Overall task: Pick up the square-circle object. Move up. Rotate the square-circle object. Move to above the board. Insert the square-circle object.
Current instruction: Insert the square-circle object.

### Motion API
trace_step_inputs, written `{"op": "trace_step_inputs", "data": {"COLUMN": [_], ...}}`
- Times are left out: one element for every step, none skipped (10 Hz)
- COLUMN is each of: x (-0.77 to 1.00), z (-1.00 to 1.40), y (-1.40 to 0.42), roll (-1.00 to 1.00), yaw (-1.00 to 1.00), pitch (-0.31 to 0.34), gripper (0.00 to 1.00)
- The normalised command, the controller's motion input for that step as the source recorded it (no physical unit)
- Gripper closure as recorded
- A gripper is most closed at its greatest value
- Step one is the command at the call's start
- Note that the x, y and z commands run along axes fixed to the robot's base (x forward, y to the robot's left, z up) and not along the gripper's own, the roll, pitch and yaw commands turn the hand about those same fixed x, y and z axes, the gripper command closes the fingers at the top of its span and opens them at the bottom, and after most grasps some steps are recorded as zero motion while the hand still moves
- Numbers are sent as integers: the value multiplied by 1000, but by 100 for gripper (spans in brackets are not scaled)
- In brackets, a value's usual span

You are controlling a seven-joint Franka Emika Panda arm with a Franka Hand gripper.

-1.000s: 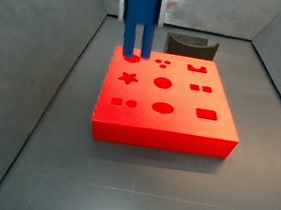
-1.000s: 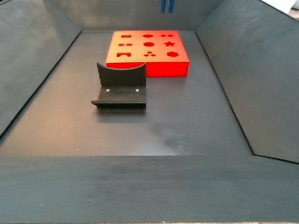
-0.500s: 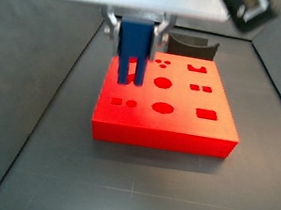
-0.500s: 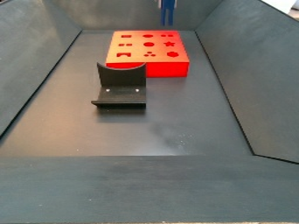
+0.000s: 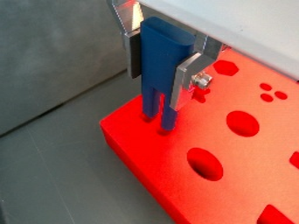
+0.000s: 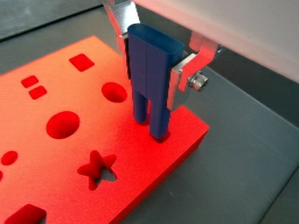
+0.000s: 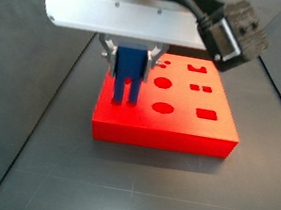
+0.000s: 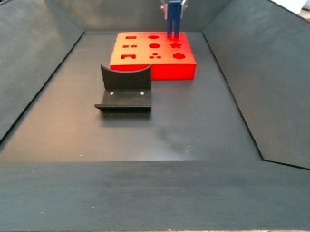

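progress: pickup, lift and rotate look done to me, and the carry over the board is done too. only the actual insert is left, and it looks like it's just getting started
gripper [image 5: 165, 59]: sits right above a corner area of the board, silver plates on either side of the blue piece, jaws clamped on it
square-circle object [image 6: 152, 74]: upright in the gripper, prongs pointing down, tips right at the board's top surface in both wrist views. can't tell if they're already in the holes or just touching the top
board [image 7: 180, 132]: big red block on the floor, flat. every cutout i can see (circles, star, squares, oval, rectangle) is empty, nothing seated in any of them
where it's going in: near the board's edge, same spot shows in a side view [image 8: 173, 16] at the far corner
fixture [image 8: 123, 88]: dark l-shaped bracket, close beside the board, nothing on it
what's left: push straight down till the prongs seat, then let go, i'd guess
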Motion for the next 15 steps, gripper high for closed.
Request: {"op": "trace_step_inputs", "data": {"x": [63,14,0,0,0,260,300,129,86,0,-211,-297,-123,0,151], "z": [0,0,-43,-26,-46,-91,-103,-129,-191,-274,-143,-66,-103,-143,-237], "y": [0,0,-26,-57,-57,-20,0,0,0,0,17,11,0,0,-6], "roll": [0,0,0,0,0,-31,-19,-3,-1,0,0,0,1,0,0], "yaw": [20,14,26,6,0,-34,-77,-114,-177,-157,-86,0,131,197,97], "pitch": [0,0,-36,-40,-36,-23,0,0,-16,-16,-6,-19,-57,-34,-24], "gripper": [100,100,100,100,100,100,100,100,100,100,100,100,100,100,100]}}
